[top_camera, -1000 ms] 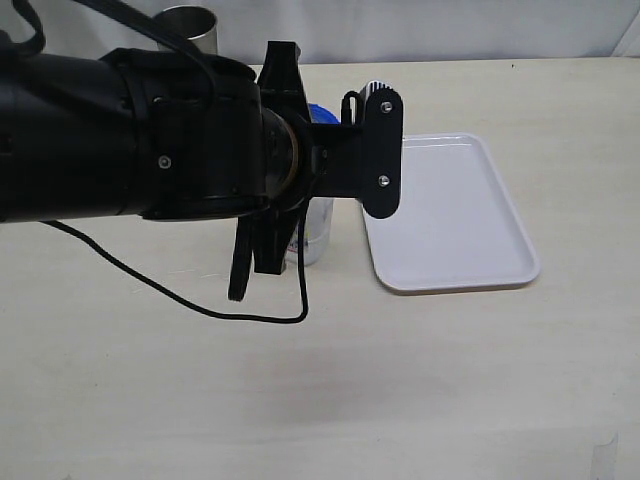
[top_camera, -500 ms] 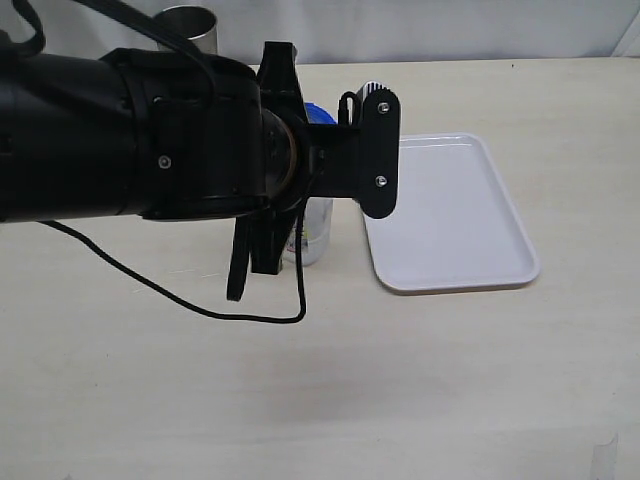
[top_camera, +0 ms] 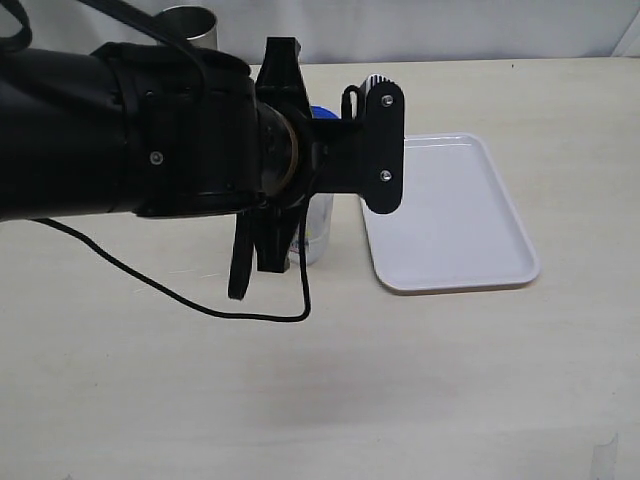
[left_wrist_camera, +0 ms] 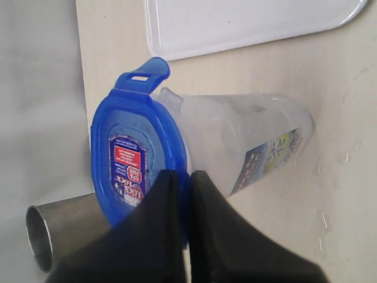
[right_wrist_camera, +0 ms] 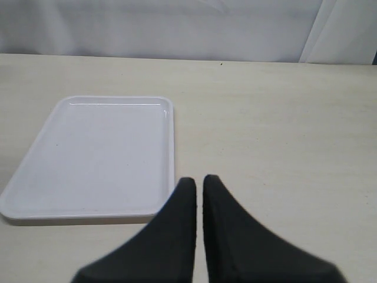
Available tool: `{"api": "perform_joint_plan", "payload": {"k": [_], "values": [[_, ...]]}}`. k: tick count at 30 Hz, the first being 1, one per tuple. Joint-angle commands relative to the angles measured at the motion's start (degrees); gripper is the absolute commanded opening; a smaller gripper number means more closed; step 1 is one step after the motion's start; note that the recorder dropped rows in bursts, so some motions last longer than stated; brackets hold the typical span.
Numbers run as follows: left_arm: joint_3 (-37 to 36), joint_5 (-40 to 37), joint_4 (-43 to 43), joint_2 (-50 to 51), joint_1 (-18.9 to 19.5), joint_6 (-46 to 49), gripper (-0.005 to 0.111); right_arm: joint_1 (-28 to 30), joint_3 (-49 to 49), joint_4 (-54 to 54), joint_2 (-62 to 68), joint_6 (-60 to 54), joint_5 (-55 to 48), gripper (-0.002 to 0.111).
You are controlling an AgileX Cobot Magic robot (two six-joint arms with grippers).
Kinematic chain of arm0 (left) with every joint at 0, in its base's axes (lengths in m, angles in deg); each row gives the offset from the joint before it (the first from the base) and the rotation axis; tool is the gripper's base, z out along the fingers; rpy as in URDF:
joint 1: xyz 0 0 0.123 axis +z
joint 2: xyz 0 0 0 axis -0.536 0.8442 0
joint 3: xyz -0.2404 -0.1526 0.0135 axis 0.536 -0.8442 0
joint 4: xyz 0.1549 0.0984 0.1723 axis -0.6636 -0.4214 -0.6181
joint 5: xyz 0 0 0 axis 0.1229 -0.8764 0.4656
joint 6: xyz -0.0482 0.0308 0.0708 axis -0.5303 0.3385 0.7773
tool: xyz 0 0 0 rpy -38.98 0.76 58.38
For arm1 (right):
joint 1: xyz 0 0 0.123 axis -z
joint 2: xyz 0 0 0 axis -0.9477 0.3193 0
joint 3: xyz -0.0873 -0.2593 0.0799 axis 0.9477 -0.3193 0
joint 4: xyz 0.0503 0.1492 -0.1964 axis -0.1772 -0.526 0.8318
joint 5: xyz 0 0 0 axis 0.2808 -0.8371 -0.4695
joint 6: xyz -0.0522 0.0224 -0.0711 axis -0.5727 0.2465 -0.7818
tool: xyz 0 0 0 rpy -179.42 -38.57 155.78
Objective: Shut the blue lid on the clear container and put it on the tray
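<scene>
Pale desk, white wall behind: your left gripper (left_wrist_camera: 179,177) bears on the lid.

Its jaws are pressed together, holding nothing; the tips rest against the rim of the blue lid (left_wrist_camera: 138,159), likely to push a flap home. The lid sits on the clear container (left_wrist_camera: 247,141), which stands on the desk just off the tray (top_camera: 450,215), a steel cup (top_camera: 190,30) at the desk's far edge behind it. One flap stands out unlatched. Your right gripper (right_wrist_camera: 198,184) is likewise closed and empty, held well back from the tray.

Bulky black arm (top_camera: 130,130), silver screws, trailing black cable (top_camera: 170,295)
</scene>
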State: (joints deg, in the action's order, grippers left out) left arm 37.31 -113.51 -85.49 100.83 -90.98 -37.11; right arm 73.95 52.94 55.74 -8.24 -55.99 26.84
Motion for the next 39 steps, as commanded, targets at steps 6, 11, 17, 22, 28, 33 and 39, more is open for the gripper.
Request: {"api": "perform_joint_plan", "payload": {"k": [6, 11, 17, 22, 28, 33, 39], "values": [[-0.06, -1.01, 2.35, -0.57, -0.16, -0.72, 0.000, 0.02, -0.15, -0.10, -0.25, 0.00, 0.86, 0.004], [-0.06, -0.71, 2.93, -0.57, -0.16, -0.72, 0.000, 0.02, -0.15, -0.10, -0.25, 0.00, 0.86, 0.004], [-0.06, -0.21, 2.82, -0.57, -0.16, -0.72, 0.000, 0.02, -0.15, -0.10, -0.25, 0.00, 0.86, 0.004], [-0.06, -0.10, 2.94, -0.57, -0.16, -0.72, 0.000, 0.02, -0.15, -0.10, -0.25, 0.00, 0.86, 0.004], [-0.06, -0.10, 3.55, -0.57, -0.16, -0.40, 0.000, 0.02, -0.15, -0.10, -0.25, 0.00, 0.86, 0.004], [-0.06, 0.00, 3.79, -0.57, -0.16, -0.16, 0.000, 0.02, -0.15, -0.10, -0.25, 0.00, 0.86, 0.004], [-0.06, -0.01, 3.79, -0.57, -0.16, -0.03, 0.000, 0.02, -0.15, -0.10, -0.25, 0.00, 0.86, 0.004]]}}
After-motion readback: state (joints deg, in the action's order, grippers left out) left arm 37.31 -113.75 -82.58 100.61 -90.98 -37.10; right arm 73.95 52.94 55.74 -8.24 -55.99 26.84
